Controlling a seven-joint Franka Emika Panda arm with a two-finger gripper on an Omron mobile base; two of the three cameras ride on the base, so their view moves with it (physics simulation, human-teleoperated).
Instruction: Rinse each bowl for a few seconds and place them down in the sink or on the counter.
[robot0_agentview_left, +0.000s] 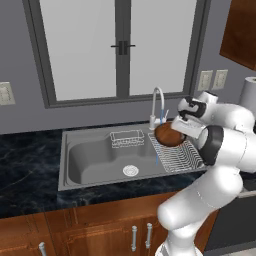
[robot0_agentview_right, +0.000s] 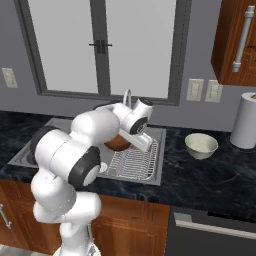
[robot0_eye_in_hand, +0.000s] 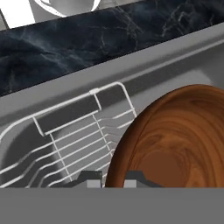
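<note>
Gripping the wooden bowl (robot0_eye_in_hand: 175, 140) by its rim, the claw (robot0_eye_in_hand: 113, 178) is holding it tilted above the wire rack (robot0_agentview_left: 176, 155) at the right end of the sink (robot0_agentview_left: 90, 160). Left of the claw, the basin is lying bare around its round drain (robot0_agentview_left: 130, 170), and a small wire caddy (robot0_agentview_left: 126, 138) is hanging at the back wall. Just behind the claw, the chrome faucet (robot0_agentview_left: 157, 106) is curving up from the sink's back edge. In the hand view one fingertip (robot0_eye_in_hand: 89, 177) is sitting outside the rim and the other inside. Right of the claw, well apart from it, the cream bowl (robot0_agentview_right: 201, 145) is standing upright on the black counter (robot0_agentview_right: 210, 175). Farther right, a paper-towel roll (robot0_agentview_right: 246, 120) is standing against the wall.
</note>
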